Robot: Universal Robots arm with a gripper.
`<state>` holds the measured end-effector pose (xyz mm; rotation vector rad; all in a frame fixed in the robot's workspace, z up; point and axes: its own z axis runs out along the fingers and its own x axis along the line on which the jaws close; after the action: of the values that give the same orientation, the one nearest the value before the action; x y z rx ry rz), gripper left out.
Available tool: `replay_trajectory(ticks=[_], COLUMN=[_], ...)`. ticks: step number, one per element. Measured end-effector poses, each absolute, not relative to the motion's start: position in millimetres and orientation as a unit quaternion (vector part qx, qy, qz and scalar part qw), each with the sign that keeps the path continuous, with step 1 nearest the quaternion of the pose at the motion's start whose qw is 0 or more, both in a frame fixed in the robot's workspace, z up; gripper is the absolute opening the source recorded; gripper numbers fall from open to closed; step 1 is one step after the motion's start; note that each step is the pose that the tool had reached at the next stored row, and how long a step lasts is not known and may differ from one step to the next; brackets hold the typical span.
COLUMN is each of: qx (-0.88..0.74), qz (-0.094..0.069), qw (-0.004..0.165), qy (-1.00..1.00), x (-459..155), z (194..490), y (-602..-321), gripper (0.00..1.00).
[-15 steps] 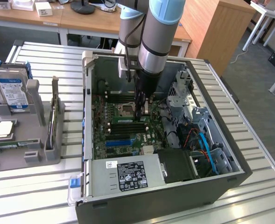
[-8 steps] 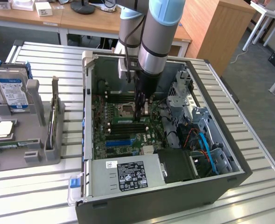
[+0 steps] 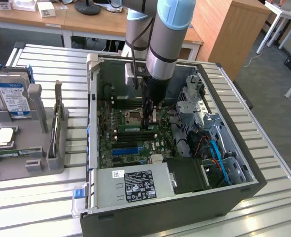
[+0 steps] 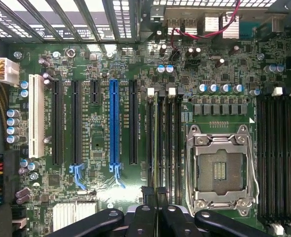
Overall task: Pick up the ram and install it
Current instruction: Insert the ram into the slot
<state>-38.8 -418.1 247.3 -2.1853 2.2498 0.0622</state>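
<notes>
The ram shows edge-on as a thin green strip lying along a memory slot beside the processor socket. My gripper is shut on its near end, with a black finger pressed to each side. In the exterior view my gripper reaches straight down into the open computer case, and the ram lies level with the motherboard's memory slots. Whether the stick is fully seated I cannot tell.
A grey holder at the exterior view's left carries a silver hard drive and a square processor chip. Inside the case are the power supply, drive cages, blue cables and a blue expansion slot.
</notes>
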Motion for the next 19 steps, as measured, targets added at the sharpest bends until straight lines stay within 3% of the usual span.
replay_trajectory(ticks=[19], qx=[-0.697], qz=[0.020], qw=[0.002], qy=[0.717], x=[-38.8], z=[242.3], y=[-418.1], gripper=[0.12])
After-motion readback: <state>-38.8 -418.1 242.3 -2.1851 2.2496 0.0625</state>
